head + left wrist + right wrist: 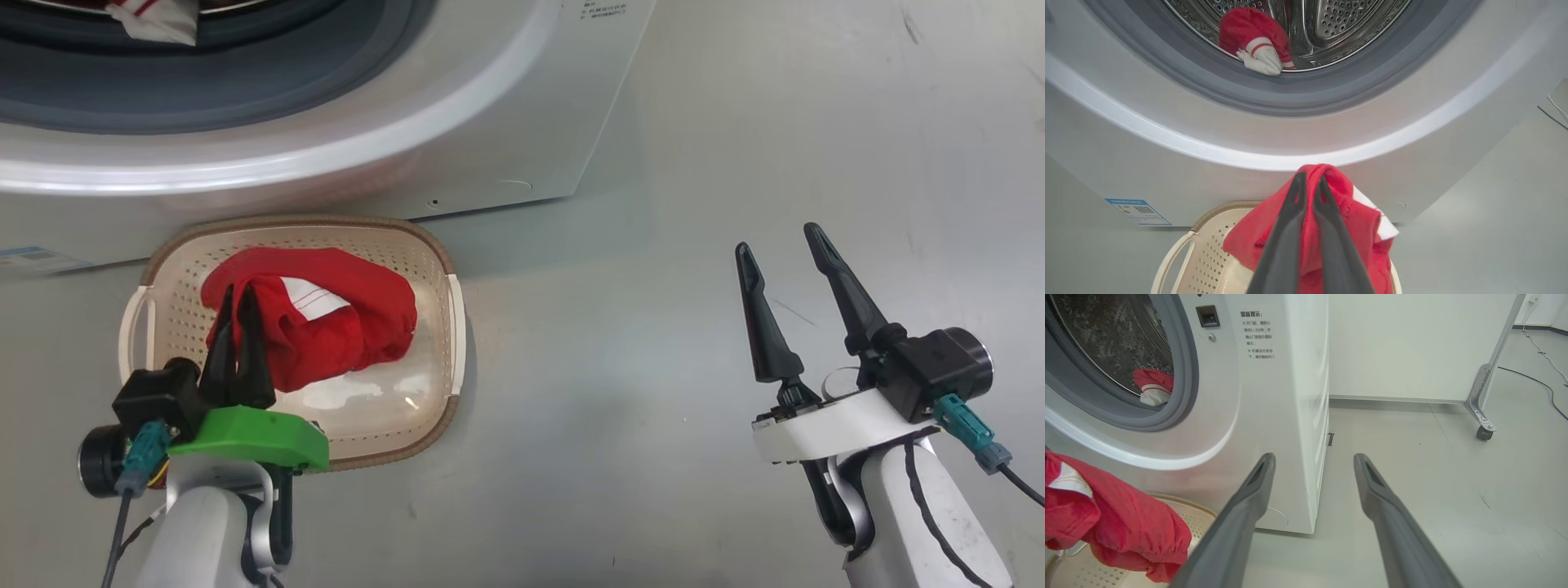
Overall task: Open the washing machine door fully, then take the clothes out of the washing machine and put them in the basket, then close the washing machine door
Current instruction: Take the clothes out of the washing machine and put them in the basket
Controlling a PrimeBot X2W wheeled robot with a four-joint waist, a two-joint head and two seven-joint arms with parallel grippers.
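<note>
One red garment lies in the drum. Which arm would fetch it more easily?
Probably right: the right gripper is open and empty; the left gripper is shut on clothes over the basket.

Drum garment (155,20): ahead of left gripper (237,291), cut by top edge.
Blue label (1138,211): to gripper's left, print too small.
Basket (1208,261): beneath gripper, right part hidden by held garment (1347,212).

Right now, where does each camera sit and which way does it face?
Head view: on the head, looking down at the basket before the washing machine; left hand shut on a red garment, right hand open.
Left wrist view: along the left hand's fingers, into the drum with a second garment.
Right wrist view: along the right hand's open fingers, past the machine's side to the floor.
Shared: all show the held garment and basket.
</note>
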